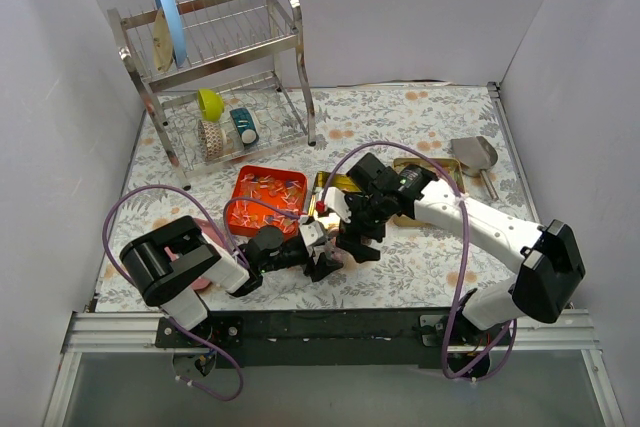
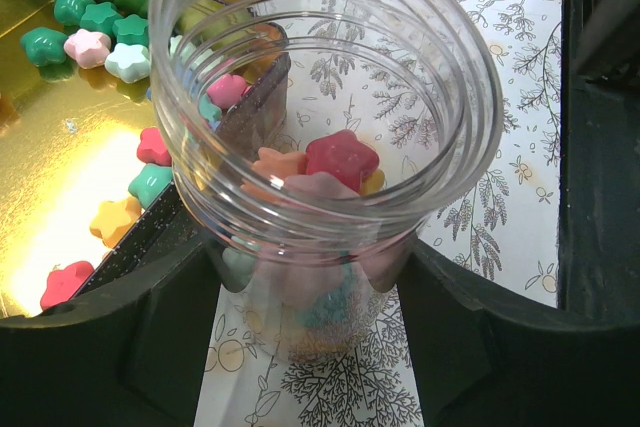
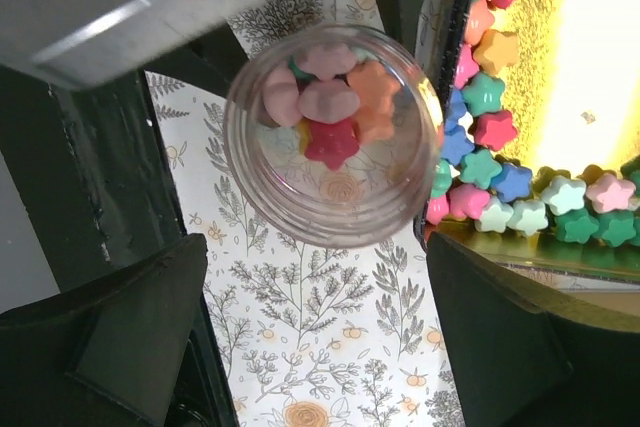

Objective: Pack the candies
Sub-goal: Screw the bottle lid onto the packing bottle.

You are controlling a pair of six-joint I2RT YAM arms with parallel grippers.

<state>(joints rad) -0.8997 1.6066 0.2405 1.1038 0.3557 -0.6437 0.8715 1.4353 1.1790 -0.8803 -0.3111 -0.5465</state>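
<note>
Filling looks under way: the left gripper (image 2: 310,347) is clamped around the clear jar (image 2: 300,267), held upright just beside the gold tray (image 3: 590,67), with a few star-shaped candies (image 3: 330,112) at its bottom. The right gripper (image 3: 320,347) hovers above the jar mouth, jaws wide and empty, so next it probably has to swing over the tray and pinch another candy

left arm (image 1: 225,269) low, jaws clamped | right arm (image 1: 490,227) extended, jaws apart

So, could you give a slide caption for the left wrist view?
Left gripper holds a clear jar of star-shaped candies beside a gold tray.
</note>
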